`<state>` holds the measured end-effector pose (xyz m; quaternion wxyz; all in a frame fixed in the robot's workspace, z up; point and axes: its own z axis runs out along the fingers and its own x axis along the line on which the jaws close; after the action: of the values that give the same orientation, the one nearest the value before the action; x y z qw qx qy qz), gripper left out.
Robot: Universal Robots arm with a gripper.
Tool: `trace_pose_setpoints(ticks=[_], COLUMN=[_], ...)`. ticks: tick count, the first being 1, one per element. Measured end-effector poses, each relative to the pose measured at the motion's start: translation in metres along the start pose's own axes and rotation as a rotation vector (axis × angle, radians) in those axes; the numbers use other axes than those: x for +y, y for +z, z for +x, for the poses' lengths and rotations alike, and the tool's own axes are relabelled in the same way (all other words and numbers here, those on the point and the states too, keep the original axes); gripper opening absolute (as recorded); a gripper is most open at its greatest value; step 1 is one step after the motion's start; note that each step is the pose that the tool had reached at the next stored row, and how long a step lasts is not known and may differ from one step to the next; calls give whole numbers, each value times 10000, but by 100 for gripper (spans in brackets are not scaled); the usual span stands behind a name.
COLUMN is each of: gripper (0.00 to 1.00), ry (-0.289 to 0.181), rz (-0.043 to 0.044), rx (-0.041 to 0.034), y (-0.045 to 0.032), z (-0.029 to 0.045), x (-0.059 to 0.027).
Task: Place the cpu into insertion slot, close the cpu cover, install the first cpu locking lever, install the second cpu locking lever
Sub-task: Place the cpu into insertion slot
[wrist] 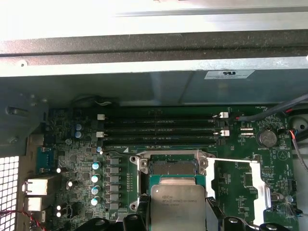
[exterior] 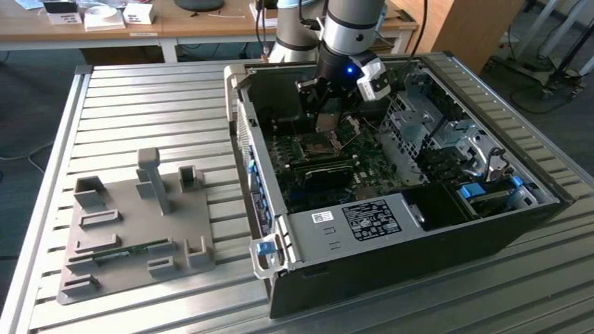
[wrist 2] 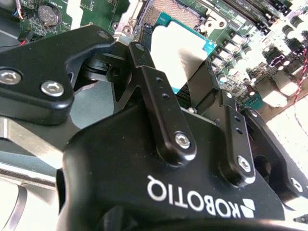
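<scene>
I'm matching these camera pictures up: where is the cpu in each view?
Exterior view: the cpu is held close to the insertion slot.
Second wrist view: the silvery plate between the black fingers, with the slot beyond it.
First wrist view: the silvery square next to the open slot.
Shared landmark: the insertion slot's metal rim.
</scene>
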<state>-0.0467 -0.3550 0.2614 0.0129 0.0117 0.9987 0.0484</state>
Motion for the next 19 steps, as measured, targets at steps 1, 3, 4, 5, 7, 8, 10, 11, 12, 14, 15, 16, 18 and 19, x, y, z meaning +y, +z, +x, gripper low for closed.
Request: trace_pose_setpoints(ticks=[1,3,4,5,7,8,10,11,12,14,15,16,18,19], gripper=[54,54,54,54,54,54,54,54,54,54,54,54,54,54], ry=[0,0,0,0,25,87,359,536,695,762,763,764,764,767], rz=[-1,0,0,0,1,2,8,13,17,18,18,18,18,18], rx=[0,0,0,0,-3,-9,-36,-53,-68,-74,-75,-75,-75,-75], y=[0,1,1,1,2,3,5,7,7,8,8,8,8,8], z=[0,0,0,0,0,0,0,0,0,0,0,0,0,0], x=[0,0,0,0,0,0,0,-1,-1,-1,-1,-1,-1,-1])
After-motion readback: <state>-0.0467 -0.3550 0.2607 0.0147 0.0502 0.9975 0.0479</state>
